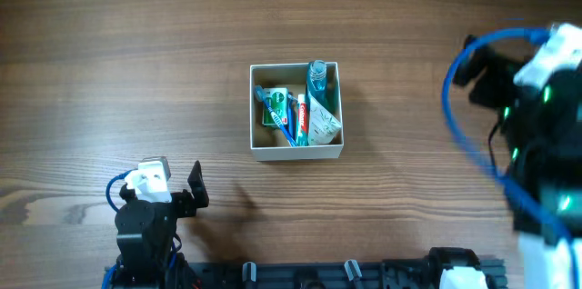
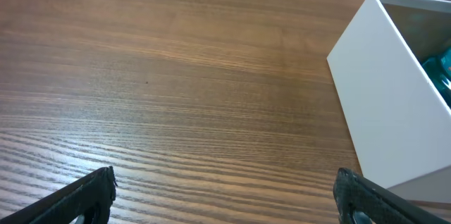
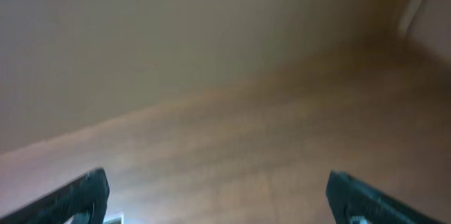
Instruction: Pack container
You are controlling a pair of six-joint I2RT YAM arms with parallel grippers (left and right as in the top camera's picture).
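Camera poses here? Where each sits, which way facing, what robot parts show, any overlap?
Overhead: above the brown wooden table, looking straight down at the square white-walled container; left arm, right arm show.
Left wrist: low, facing the container's white wall; left gripper open.
Right wrist: blurred, facing the table and a beige backdrop; right gripper open.
Shared: overhead and left wrist both see the container, right wrist just a sliver of it.

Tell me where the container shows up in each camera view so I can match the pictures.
Overhead: the container sits near the middle of the picture.
Left wrist: the container is at the right edge, with a white outer corner turned toward the camera.
Right wrist: just a sliver of its white rim at the bottom left edge; the picture is blurred and shows mostly wood and a plain backdrop.
Shared landmark: the wood-grain table, which is visible in all three views.
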